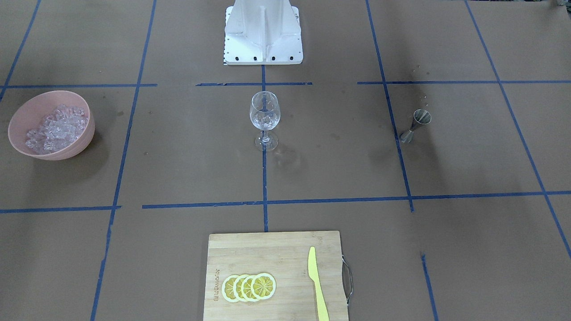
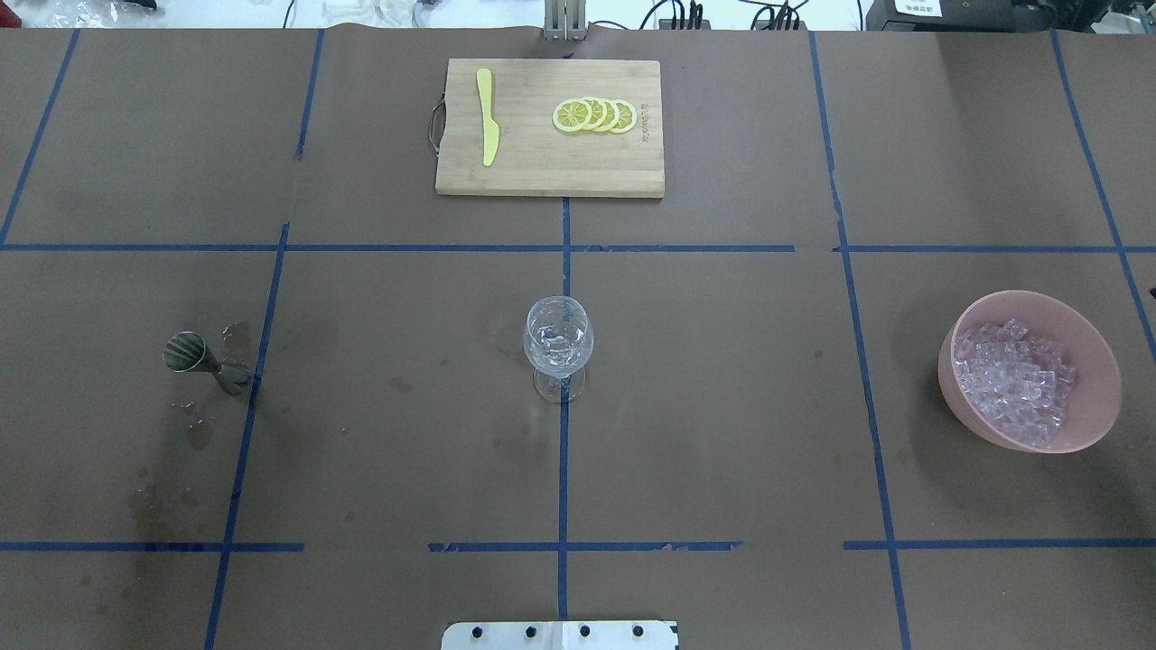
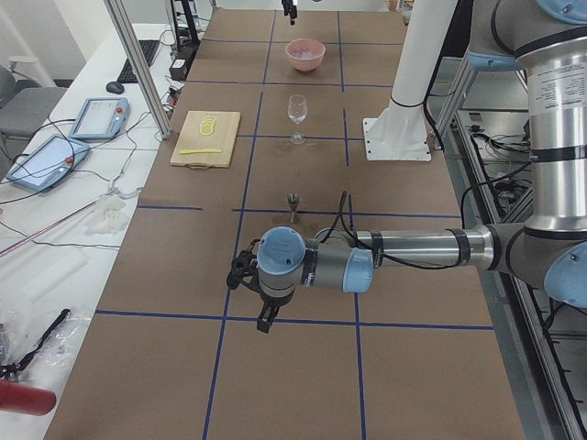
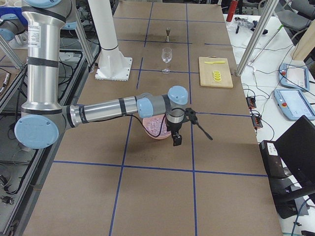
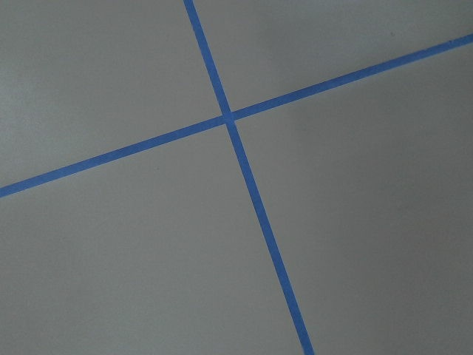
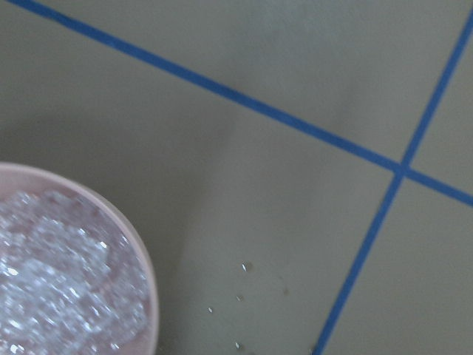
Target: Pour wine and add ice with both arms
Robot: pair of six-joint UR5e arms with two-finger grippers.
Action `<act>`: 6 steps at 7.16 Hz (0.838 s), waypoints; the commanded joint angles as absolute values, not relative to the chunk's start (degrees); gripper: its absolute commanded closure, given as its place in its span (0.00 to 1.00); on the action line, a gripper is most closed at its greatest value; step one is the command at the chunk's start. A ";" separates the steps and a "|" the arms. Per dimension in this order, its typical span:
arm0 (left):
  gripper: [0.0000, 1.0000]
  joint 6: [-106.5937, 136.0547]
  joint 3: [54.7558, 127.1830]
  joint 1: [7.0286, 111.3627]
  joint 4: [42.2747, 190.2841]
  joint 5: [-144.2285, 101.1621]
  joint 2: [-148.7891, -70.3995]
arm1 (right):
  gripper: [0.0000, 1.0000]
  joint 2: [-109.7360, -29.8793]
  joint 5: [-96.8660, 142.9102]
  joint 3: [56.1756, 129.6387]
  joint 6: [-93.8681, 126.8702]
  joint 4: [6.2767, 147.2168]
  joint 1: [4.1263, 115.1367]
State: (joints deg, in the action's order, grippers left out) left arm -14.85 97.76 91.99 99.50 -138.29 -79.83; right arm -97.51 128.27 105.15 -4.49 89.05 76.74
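Ice heaped in pink bowl at robot's right end of bench. Wine glass upright at bench centre, on blue tape. Metal measuring cup upright toward left end, damp spots nr it. Cutting board at far edge w/ lemon slices + yellow knife. L hand hangs over bare bench nr tape cross, apart from cup. R hand above bench just beside bowl. Both hands empty; whether either grip is open or closed: can't tell.
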 commanded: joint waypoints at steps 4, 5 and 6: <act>0.00 -14.77 98.43 92.11 99.32 -138.16 -78.06 | 0.00 -101.87 130.34 98.25 -7.03 88.40 93.76; 0.00 -14.85 98.96 92.20 99.32 -138.16 -77.61 | 0.00 -101.60 129.99 98.87 -6.94 89.37 93.52; 0.00 -14.85 98.96 92.20 99.32 -138.16 -77.61 | 0.00 -101.34 130.69 98.88 -6.33 89.30 93.52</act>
